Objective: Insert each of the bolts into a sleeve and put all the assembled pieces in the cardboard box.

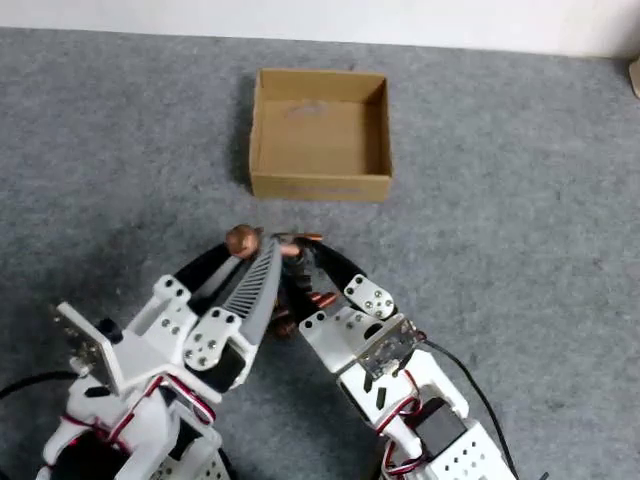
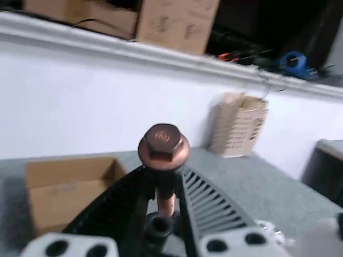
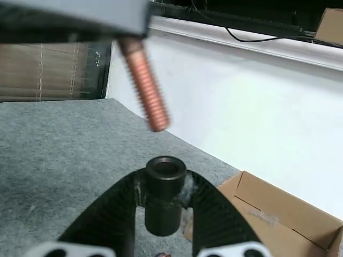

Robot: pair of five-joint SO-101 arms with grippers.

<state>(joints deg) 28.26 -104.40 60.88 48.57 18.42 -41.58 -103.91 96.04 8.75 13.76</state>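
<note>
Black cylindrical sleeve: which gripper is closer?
Right. The right gripper is shut on the black cylindrical sleeve; the left gripper holds a copper bolt, its tip near the sleeve's opening, not inserted.

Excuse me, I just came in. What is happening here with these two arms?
The two arms are bringing a bolt and a sleeve together. The left gripper is shut on a copper bolt. The right gripper is shut on a black sleeve, held upright with its opening up. In the right wrist view the bolt's threaded tip hangs tilted above that opening, not yet inserted. No assembled piece lies in the cardboard box yet.
</note>
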